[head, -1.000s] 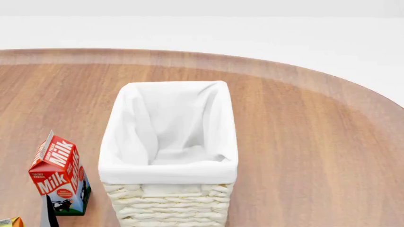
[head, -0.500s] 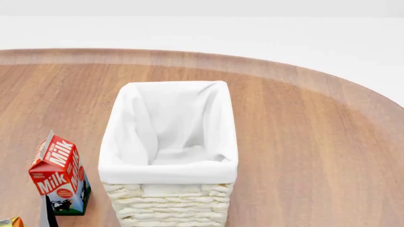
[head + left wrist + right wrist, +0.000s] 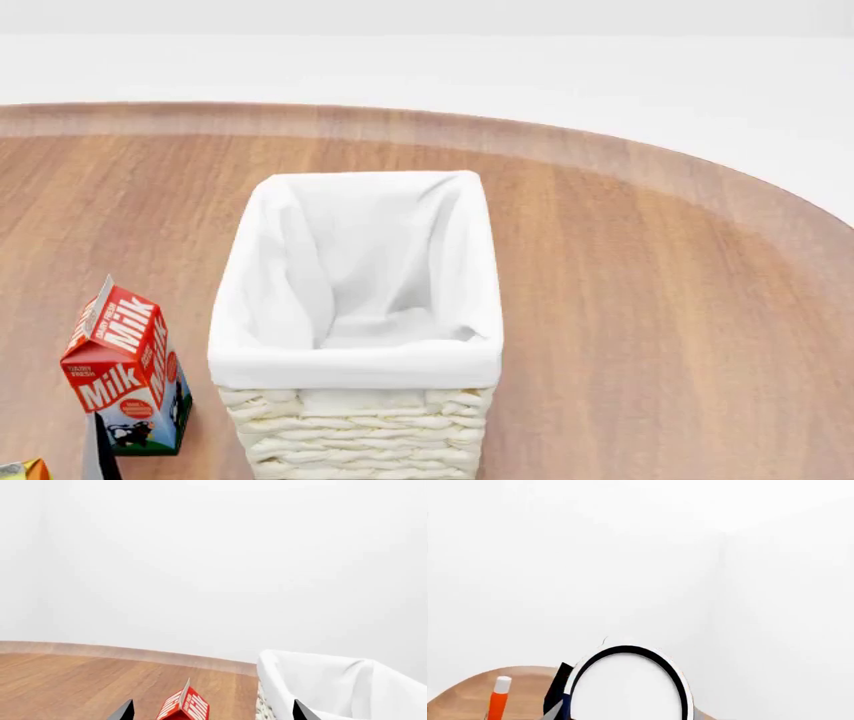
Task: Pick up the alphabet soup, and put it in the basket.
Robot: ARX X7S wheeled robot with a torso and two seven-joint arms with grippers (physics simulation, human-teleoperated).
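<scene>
The basket (image 3: 356, 350) is tall, cream-white wicker with a white cloth lining, and stands mid-table; its inside looks empty. It also shows in the left wrist view (image 3: 333, 685). In the right wrist view a can's round white end with a black rim, the alphabet soup (image 3: 627, 685), fills the space between the fingers of my right gripper (image 3: 624, 716), held up against the white wall. My left gripper (image 3: 212, 712) is open, its tips wide apart and pointing at the milk carton. One grey left fingertip (image 3: 102, 455) shows at the head view's bottom left. The right gripper is outside the head view.
A red and white milk carton (image 3: 127, 370) stands left of the basket, also in the left wrist view (image 3: 184, 707). A yellow-orange item (image 3: 20, 470) peeks in at the bottom left corner. An orange bottle with a white cap (image 3: 497, 700) stands on the wooden table (image 3: 460, 700).
</scene>
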